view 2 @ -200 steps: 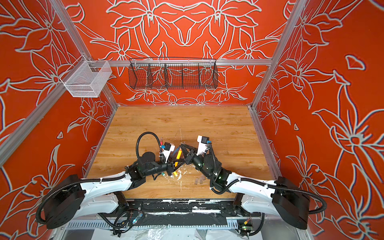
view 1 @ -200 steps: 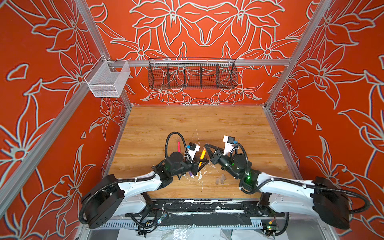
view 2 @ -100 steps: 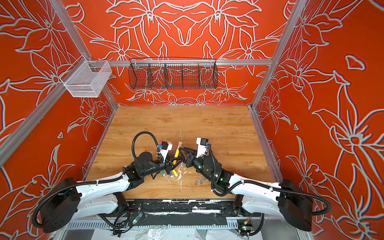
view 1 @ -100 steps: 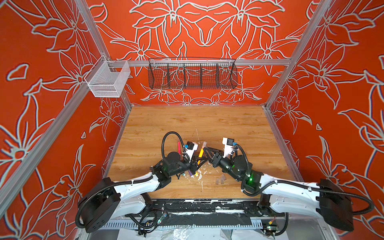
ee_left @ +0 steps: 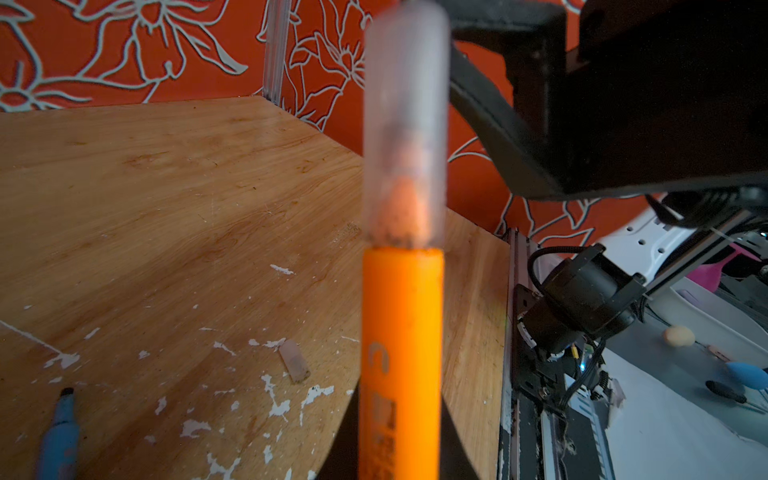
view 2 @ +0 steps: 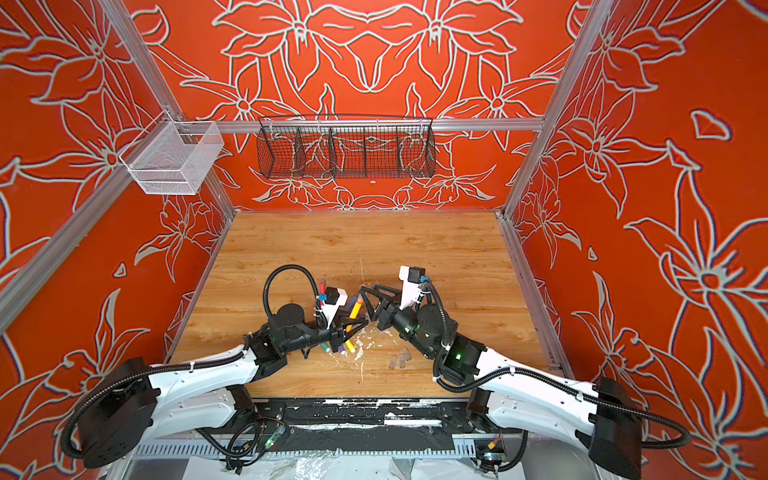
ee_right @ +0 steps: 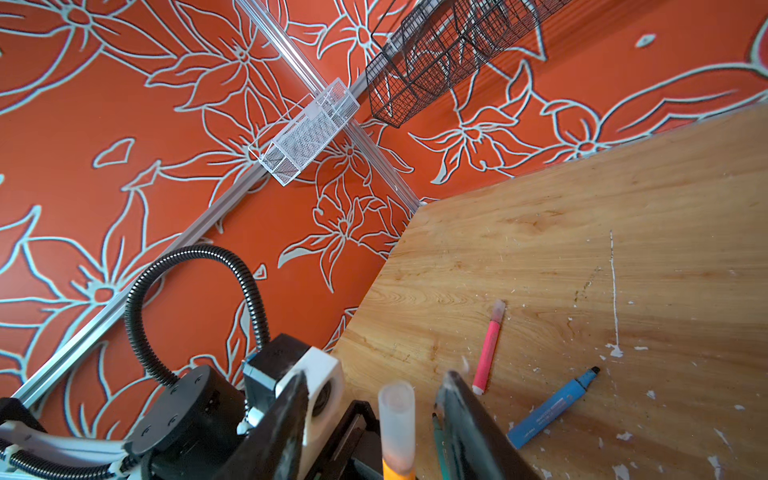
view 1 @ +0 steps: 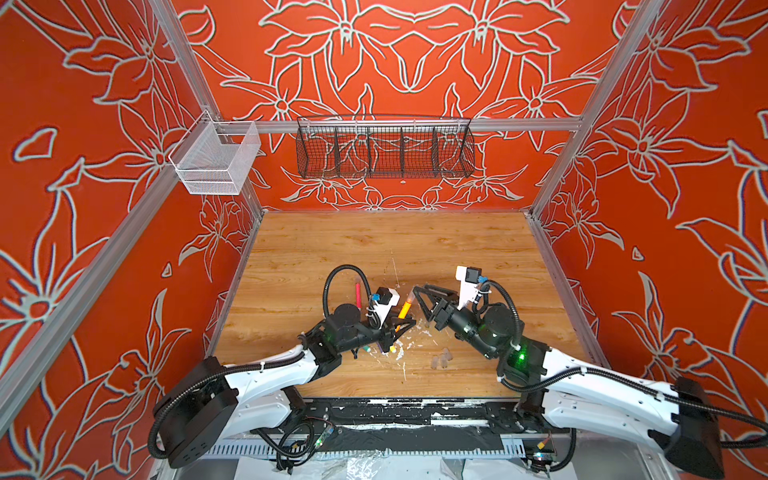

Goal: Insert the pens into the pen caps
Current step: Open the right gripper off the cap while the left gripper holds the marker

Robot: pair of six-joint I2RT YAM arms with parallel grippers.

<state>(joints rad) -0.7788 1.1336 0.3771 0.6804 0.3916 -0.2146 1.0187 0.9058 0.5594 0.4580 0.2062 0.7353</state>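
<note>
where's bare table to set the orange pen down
Bare: far table from the pink pen to the back wall, and right of the right arm. Crowded: near middle, pens under the left gripper, caps beside.

orange pen (ee_left: 401, 332), clear cap (ee_left: 405, 104), red floral walls (view 1: 104, 124)

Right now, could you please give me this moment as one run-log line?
left tool: shut on orange pen | cap: seated on its tip | right tool: open around cap | blue pen: uncapped
</note>
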